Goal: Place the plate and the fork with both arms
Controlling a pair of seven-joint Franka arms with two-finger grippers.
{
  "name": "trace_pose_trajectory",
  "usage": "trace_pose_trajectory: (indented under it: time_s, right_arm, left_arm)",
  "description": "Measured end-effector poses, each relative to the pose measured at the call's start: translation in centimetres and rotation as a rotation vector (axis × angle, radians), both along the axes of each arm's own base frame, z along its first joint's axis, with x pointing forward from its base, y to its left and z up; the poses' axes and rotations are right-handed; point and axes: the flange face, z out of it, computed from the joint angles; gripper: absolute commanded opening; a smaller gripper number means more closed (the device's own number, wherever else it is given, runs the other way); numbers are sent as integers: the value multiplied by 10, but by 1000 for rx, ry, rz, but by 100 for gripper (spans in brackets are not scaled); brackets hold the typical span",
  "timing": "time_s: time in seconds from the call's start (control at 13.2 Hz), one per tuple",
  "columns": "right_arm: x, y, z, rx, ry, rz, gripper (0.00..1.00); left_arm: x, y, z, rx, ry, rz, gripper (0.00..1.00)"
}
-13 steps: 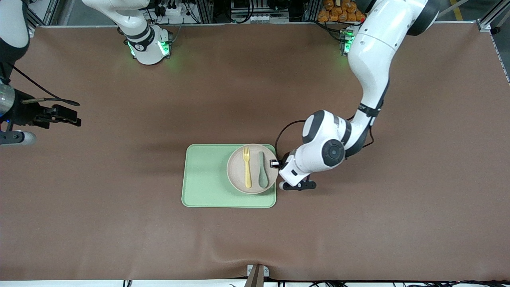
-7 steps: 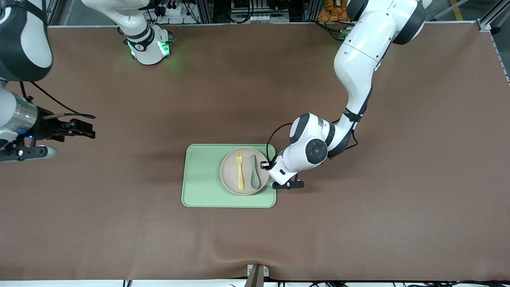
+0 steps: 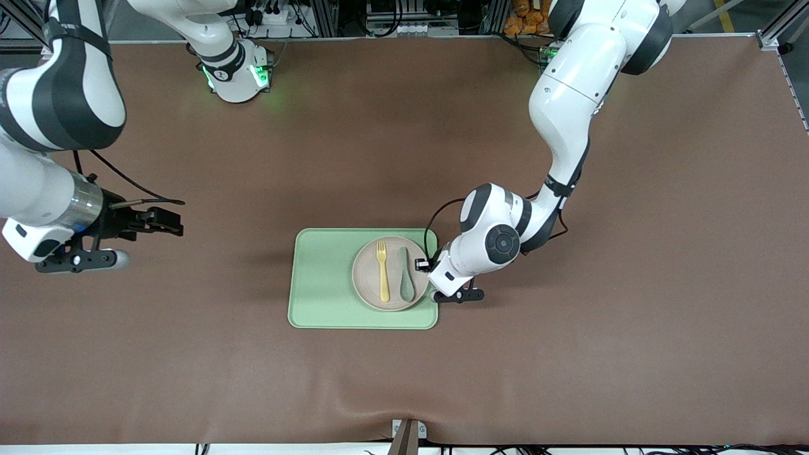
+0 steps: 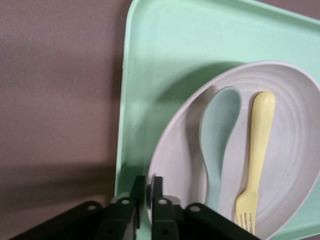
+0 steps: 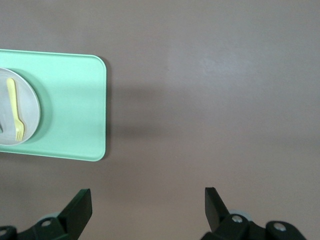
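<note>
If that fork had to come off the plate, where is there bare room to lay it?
The tray is bare on its half toward the right arm's end, beside the plate. The plate itself is crowded: fork and spoon side by side, with the left gripper shut on its rim. The right gripper hangs open over bare tablecloth.

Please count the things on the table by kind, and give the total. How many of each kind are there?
Tray: 1
Plate: 1, on the tray, its rim gripped by the left tool
Fork: 1, on the plate
Spoon: 1, on the plate beside the fork
Total: 4
</note>
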Motion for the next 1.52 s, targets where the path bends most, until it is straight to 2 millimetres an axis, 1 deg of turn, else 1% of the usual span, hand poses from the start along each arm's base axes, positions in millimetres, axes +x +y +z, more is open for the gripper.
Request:
trace_pose_trajectory:
  time_s: [0.08, 0.15, 0.3, 0.38, 0.45, 0.53, 0.61, 0.68, 0.76, 0.83, 0.91, 0.99, 1.06, 1.21, 1.36, 1.52]
  right_arm:
    - [3, 9, -6, 4, -9, 10, 100]
    - [7, 21, -13, 5, -17, 24, 100]
    - [12, 51, -29, 6, -33, 66, 100]
    - [14, 68, -37, 7, -43, 88, 100]
    - [16, 82, -44, 8, -52, 104, 100]
    - [18, 95, -48, 9, -59, 118, 100]
    - [21, 106, -50, 10, -64, 122, 100]
    - [24, 118, -53, 10, -68, 115, 100]
    - [27, 132, -56, 11, -74, 100, 100]
    - [29, 150, -61, 14, -89, 85, 100]
    - [29, 173, -68, 19, -108, 72, 98]
    - [28, 194, -78, 23, -123, 63, 94]
    - [27, 212, -90, 27, -137, 65, 90]
    - [26, 240, -119, 27, -158, 84, 89]
    - [22, 267, -151, 22, -172, 64, 86]
    - [16, 291, -178, 22, -177, 41, 77]
  left_arm:
    - [3, 2, 2, -1, -5, 4, 94]
    - [8, 5, 6, -3, -13, 11, 100]
    - [21, 16, 24, 1, -34, 23, 100]
    - [27, 19, 41, -4, -51, 28, 100]
    - [33, 22, 64, -16, -77, 32, 100]
    - [39, 27, 91, -25, -104, 38, 100]
    - [44, 37, 120, -26, -121, 41, 100]
    - [49, 53, 150, -18, -135, 42, 100]
    - [55, 73, 178, 3, -146, 42, 100]
    - [60, 96, 203, 39, -159, 37, 100]
    - [63, 119, 225, 94, -179, 26, 100]
    - [65, 140, 243, 151, -201, 18, 100]
    - [66, 158, 260, 192, -209, 18, 100]
    - [63, 196, 290, 232, -188, 38, 100]
    - [59, 241, 319, 251, -163, 25, 100]
    - [51, 283, 346, 262, -143, 6, 100]
